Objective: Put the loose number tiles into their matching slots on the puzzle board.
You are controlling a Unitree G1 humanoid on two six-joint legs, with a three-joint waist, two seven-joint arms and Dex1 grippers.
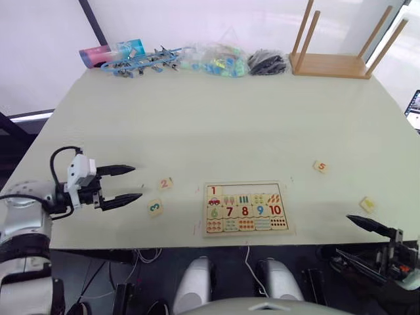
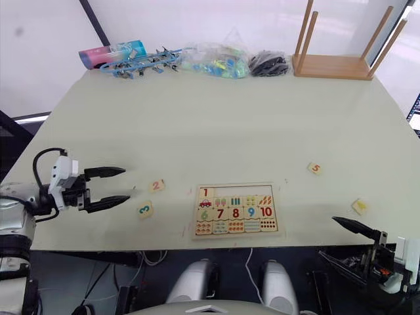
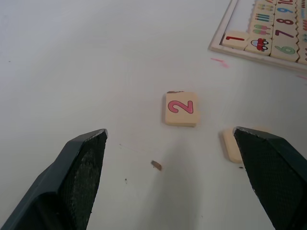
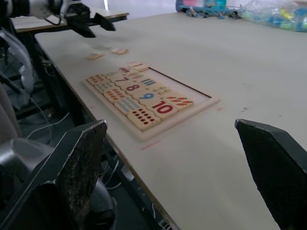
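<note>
The left gripper is farther from the camera, its fingers spread apart and holding nothing, and it points at the pink 2 tile, which lies straight ahead, between it and the puzzle board. The green 3 tile lies just beside. The right gripper, also spread and without load, is well apart, so the left arm is nearer to these tiles.

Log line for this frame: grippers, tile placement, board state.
left gripper: open, facing pink 2 tile | right gripper: open, off table edge | light-wood puzzle board: red 1 tile seated
</note>
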